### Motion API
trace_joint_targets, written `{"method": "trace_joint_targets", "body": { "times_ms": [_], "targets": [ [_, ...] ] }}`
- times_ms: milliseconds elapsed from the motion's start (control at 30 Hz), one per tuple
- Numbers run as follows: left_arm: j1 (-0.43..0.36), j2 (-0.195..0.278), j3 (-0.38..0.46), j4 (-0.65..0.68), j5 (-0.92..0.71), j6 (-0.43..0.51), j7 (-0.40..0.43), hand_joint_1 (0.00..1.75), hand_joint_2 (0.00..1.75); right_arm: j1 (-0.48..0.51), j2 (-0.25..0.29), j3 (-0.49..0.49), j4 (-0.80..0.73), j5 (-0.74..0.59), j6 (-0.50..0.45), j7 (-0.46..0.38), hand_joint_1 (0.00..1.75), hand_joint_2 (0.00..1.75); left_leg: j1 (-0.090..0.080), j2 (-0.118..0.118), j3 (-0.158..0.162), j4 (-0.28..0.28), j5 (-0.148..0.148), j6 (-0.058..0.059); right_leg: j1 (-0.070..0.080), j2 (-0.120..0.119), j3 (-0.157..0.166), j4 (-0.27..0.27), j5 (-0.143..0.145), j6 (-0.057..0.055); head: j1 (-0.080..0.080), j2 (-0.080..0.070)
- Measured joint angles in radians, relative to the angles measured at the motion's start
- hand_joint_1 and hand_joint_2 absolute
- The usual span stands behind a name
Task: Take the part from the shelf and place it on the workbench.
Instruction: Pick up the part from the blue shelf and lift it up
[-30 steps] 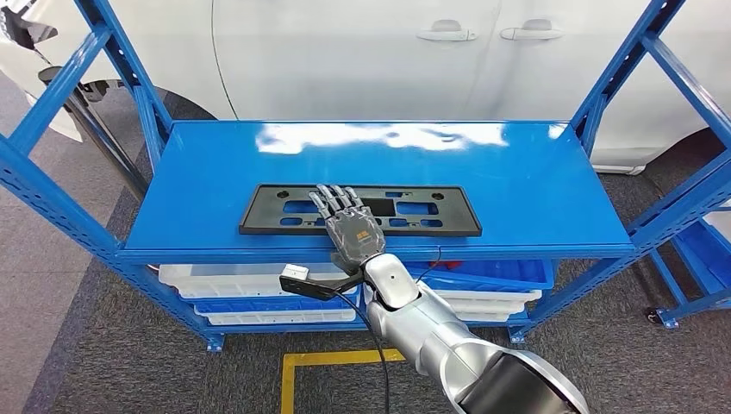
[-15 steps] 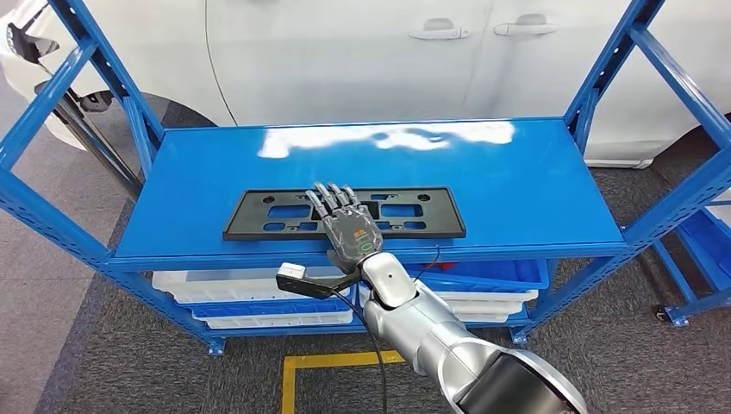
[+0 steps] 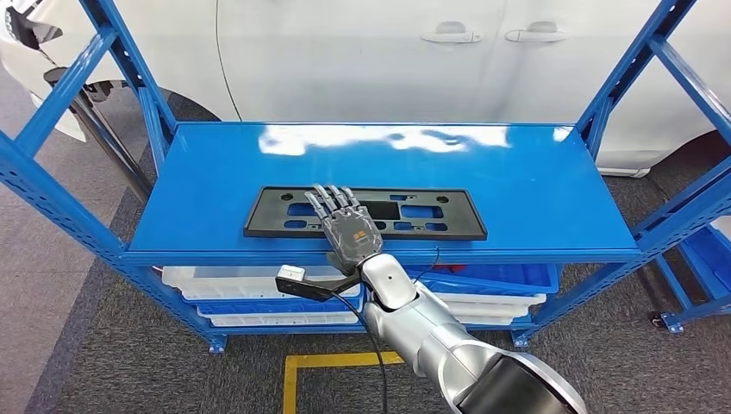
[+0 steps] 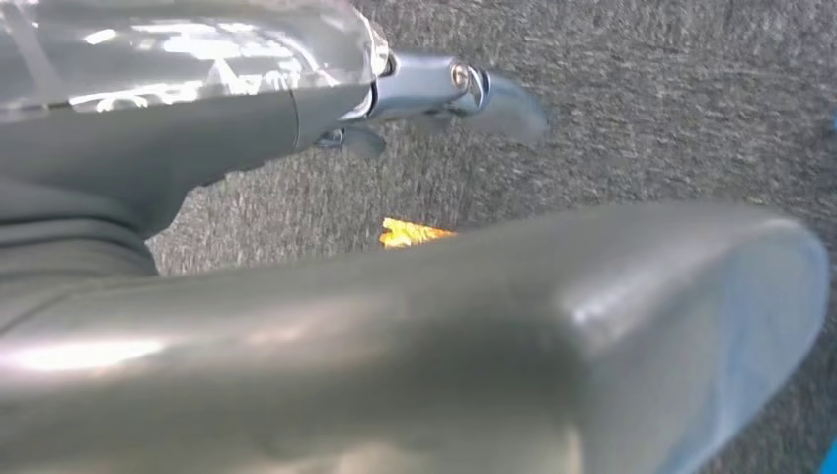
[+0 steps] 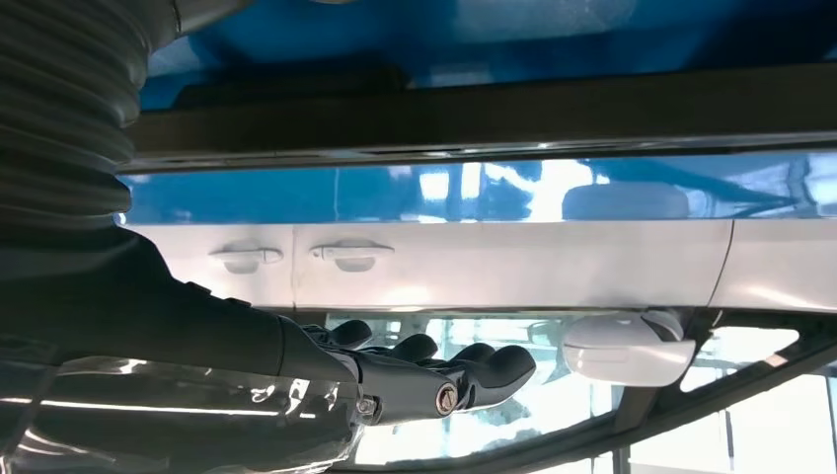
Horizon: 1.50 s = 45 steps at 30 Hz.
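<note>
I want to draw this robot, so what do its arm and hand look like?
The right arm is shiny silver metal with rounded joints and a black band near the shoulder. The right hand is dark grey, with jointed fingers and a small orange and green marking on its back. A thin black cable runs along the arm, and a black bracket with a small white block sticks out at the wrist.

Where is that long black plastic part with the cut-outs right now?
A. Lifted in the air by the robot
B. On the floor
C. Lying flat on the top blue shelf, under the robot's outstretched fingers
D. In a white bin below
C: the black part lies flat on the blue shelf, with the right hand stretched over its middle.
</note>
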Motion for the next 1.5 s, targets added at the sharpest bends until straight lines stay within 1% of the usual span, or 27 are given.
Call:
{"method": "trace_joint_targets", "body": {
  "times_ms": [33,100,167,233,300,367,433,467,500,533,600,667,800,833,867,900,967,1000,1033,1067,1133,1200,1300,1367,1400,1467,1500],
  "targets": [
    [0.001,0.000,0.001,0.000,0.000,0.000,0.000,0.00,0.00,0.001,0.000,0.000,0.000,0.000,0.000,0.000,0.00,1.75,-0.001,-0.001,0.001,0.000,0.000,0.000,0.000,0.000,0.010,-0.024,0.023,-0.003,0.000,0.000],
    [0.001,-0.001,0.002,0.000,0.000,0.000,-0.001,0.00,0.00,-0.001,0.000,0.000,-0.001,0.000,0.000,0.000,0.00,1.75,-0.002,-0.003,0.003,0.000,-0.001,-0.001,0.005,0.000,0.075,-0.165,0.095,-0.018,0.000,0.000],
    [0.001,-0.003,0.003,0.000,0.000,0.000,-0.003,0.00,0.00,-0.004,0.001,0.000,-0.001,0.001,0.000,0.000,0.00,1.75,-0.004,-0.003,0.003,0.000,-0.002,-0.008,0.012,-0.001,0.126,-0.275,0.132,-0.031,0.000,0.000],
    [0.002,-0.004,0.004,0.000,0.000,0.000,-0.005,0.00,0.00,-0.005,0.003,0.000,-0.001,0.002,0.000,-0.001,0.00,1.75,-0.004,-0.003,0.003,-0.004,-0.002,-0.019,0.017,-0.002,0.133,-0.295,0.133,-0.036,0.001,0.000],
    [0.002,-0.004,0.005,0.000,0.000,0.000,-0.008,0.00,0.00,-0.005,0.005,0.000,-0.002,0.002,0.000,-0.002,0.00,1.75,-0.004,-0.001,0.005,-0.004,-0.006,-0.030,0.012,-0.002,0.141,-0.310,0.139,-0.043,0.002,0.000],
    [0.002,-0.004,0.006,0.000,0.000,-0.001,-0.010,0.00,0.00,-0.007,0.010,0.000,-0.003,0.002,0.000,-0.002,0.00,1.75,-0.004,0.000,-0.015,0.050,-0.042,-0.037,0.005,-0.003,0.153,-0.328,0.146,-0.051,0.000,0.000],
    [0.003,-0.003,0.006,0.000,0.000,-0.001,-0.010,0.00,0.00,-0.006,0.013,0.000,-0.002,0.003,0.000,-0.003,0.00,1.75,-0.001,0.000,-0.072,0.172,-0.101,-0.043,0.007,-0.004,0.156,-0.330,0.146,-0.057,-0.002,0.000],
    [0.004,-0.003,0.007,0.000,0.000,-0.001,-0.010,0.00,0.00,-0.004,0.014,0.000,-0.002,0.003,0.000,-0.003,0.00,1.75,0.000,0.000,-0.100,0.227,-0.120,-0.047,0.008,-0.004,0.155,-0.328,0.144,-0.058,-0.002,0.000],
    [0.005,-0.002,0.008,0.000,0.000,-0.001,-0.010,0.00,0.00,-0.002,0.014,0.000,-0.001,0.003,0.000,-0.003,0.00,1.75,0.001,0.000,-0.116,0.255,-0.122,-0.050,0.009,-0.004,0.155,-0.326,0.143,-0.058,-0.002,0.000],
    [0.006,-0.002,0.009,0.000,0.001,-0.001,-0.010,0.00,0.00,0.000,0.014,0.000,-0.001,0.003,0.000,-0.003,0.00,1.75,0.002,0.001,-0.113,0.244,-0.103,-0.052,0.010,-0.003,0.155,-0.322,0.140,-0.057,-0.002,0.000],
    [0.007,-0.002,0.011,0.000,0.001,-0.001,-0.010,0.00,0.00,0.000,0.015,0.000,0.000,0.003,0.000,-0.003,0.00,1.75,0.004,0.002,-0.058,0.125,-0.032,-0.053,0.008,-0.002,0.156,-0.311,0.130,-0.052,-0.002,0.000],
    [0.005,-0.001,0.012,0.000,0.001,-0.002,-0.011,0.00,0.00,-0.002,0.016,0.000,0.000,0.004,0.000,-0.004,0.00,1.75,0.001,0.002,-0.007,0.024,0.000,-0.046,0.012,-0.001,0.153,-0.297,0.120,-0.044,-0.002,0.000],
    [0.007,-0.002,0.016,0.000,0.002,-0.002,-0.012,0.00,0.00,-0.003,0.017,0.000,-0.001,0.006,0.000,-0.007,0.00,1.75,-0.002,-0.001,0.003,0.001,-0.005,-0.020,0.013,-0.001,0.150,-0.291,0.114,-0.026,-0.002,0.000],
    [0.008,-0.002,0.017,0.000,0.002,-0.003,-0.012,0.00,0.00,-0.004,0.017,0.000,-0.001,0.006,0.000,-0.007,0.00,1.75,0.000,-0.001,0.004,-0.002,-0.003,-0.014,0.012,-0.001,0.143,-0.276,0.103,-0.020,0.000,0.000],
    [0.008,-0.002,0.018,0.000,0.002,-0.003,-0.013,0.00,0.00,-0.005,0.017,0.000,-0.002,0.006,0.000,-0.008,0.00,1.75,0.002,0.000,0.006,-0.005,-0.002,-0.009,0.010,-0.001,0.126,-0.240,0.083,-0.014,0.001,0.000],
    [0.007,-0.002,0.019,0.000,0.002,-0.004,-0.014,0.00,0.00,-0.006,0.017,0.000,-0.002,0.006,0.000,-0.009,0.00,1.75,0.002,0.000,0.007,-0.006,-0.003,-0.005,0.007,-0.001,0.097,-0.182,0.054,-0.009,0.002,0.000],
    [0.008,-0.002,0.021,0.000,0.002,-0.005,-0.017,0.00,0.00,-0.003,0.017,0.000,-0.001,0.004,0.000,-0.011,0.00,1.75,0.002,0.001,0.007,-0.005,-0.005,-0.002,0.003,-0.001,0.022,-0.043,0.003,-0.003,0.003,0.000],
    [0.008,-0.002,0.022,0.000,0.002,-0.005,-0.017,0.00,0.00,-0.001,0.016,-0.001,-0.001,0.002,0.000,-0.011,0.00,1.75,0.002,0.001,0.009,-0.005,-0.007,-0.001,0.001,-0.001,-0.005,-0.001,-0.003,-0.002,0.003,0.000],
    [0.009,-0.002,0.022,0.000,0.002,-0.006,-0.018,0.00,0.00,0.000,0.016,-0.001,0.000,0.001,0.000,-0.011,0.00,1.75,0.002,0.000,0.011,-0.005,-0.009,-0.001,0.000,-0.002,-0.012,0.000,0.013,-0.003,0.003,0.000],
    [0.009,-0.002,0.022,0.000,0.001,-0.007,-0.018,0.00,0.00,0.001,0.016,-0.001,0.000,0.000,0.000,-0.011,0.00,1.75,0.002,-0.001,0.015,-0.005,-0.012,-0.002,-0.001,-0.002,0.001,-0.037,0.045,-0.005,0.003,0.000],
    [0.009,-0.003,0.022,0.000,-0.001,-0.010,-0.018,0.00,0.00,0.000,0.016,-0.003,0.000,-0.001,-0.001,-0.011,0.00,1.75,0.000,-0.003,0.025,-0.005,-0.020,-0.008,0.002,-0.001,0.064,-0.180,0.122,-0.015,0.003,0.000],
    [0.007,-0.005,0.022,0.000,-0.003,-0.012,-0.017,0.00,0.00,-0.001,0.015,-0.004,-0.001,-0.002,-0.001,-0.011,0.00,1.75,-0.001,-0.003,0.029,-0.005,-0.027,-0.018,0.009,-0.001,0.107,-0.278,0.153,-0.025,0.003,0.000],
    [0.006,-0.006,0.022,0.000,-0.007,-0.012,-0.014,0.00,0.00,-0.001,0.014,-0.005,-0.001,-0.002,-0.002,-0.011,0.00,1.75,0.000,-0.001,0.035,-0.011,-0.032,-0.036,0.010,0.003,0.117,-0.299,0.148,-0.036,0.002,0.000],
    [0.004,-0.007,0.022,0.000,-0.010,-0.012,-0.014,0.00,0.00,-0.003,0.014,-0.006,-0.002,-0.002,-0.002,-0.011,0.00,1.75,0.000,0.001,0.027,0.022,-0.053,-0.045,0.005,0.002,0.134,-0.314,0.150,-0.045,0.001,0.000],
    [0.004,-0.007,0.022,0.000,-0.011,-0.011,-0.014,0.00,0.00,-0.003,0.015,-0.006,-0.003,-0.002,-0.003,-0.012,0.00,1.75,0.001,0.001,0.004,0.070,-0.077,-0.048,0.004,0.001,0.142,-0.319,0.149,-0.050,0.000,0.000],
    [0.004,-0.008,0.022,0.000,-0.013,-0.008,-0.014,0.00,0.00,-0.001,0.015,-0.006,-0.002,-0.003,-0.002,-0.016,0.00,1.75,0.001,0.001,-0.067,0.200,-0.129,-0.055,0.006,0.000,0.148,-0.320,0.144,-0.057,0.000,0.000],
    [0.005,-0.008,0.022,0.000,-0.013,-0.006,-0.014,0.00,0.00,0.001,0.015,-0.006,-0.001,-0.005,-0.002,-0.019,0.00,1.75,0.001,0.001,-0.099,0.249,-0.138,-0.057,0.008,0.000,0.150,-0.318,0.141,-0.059,0.000,0.000]
  ]
}}
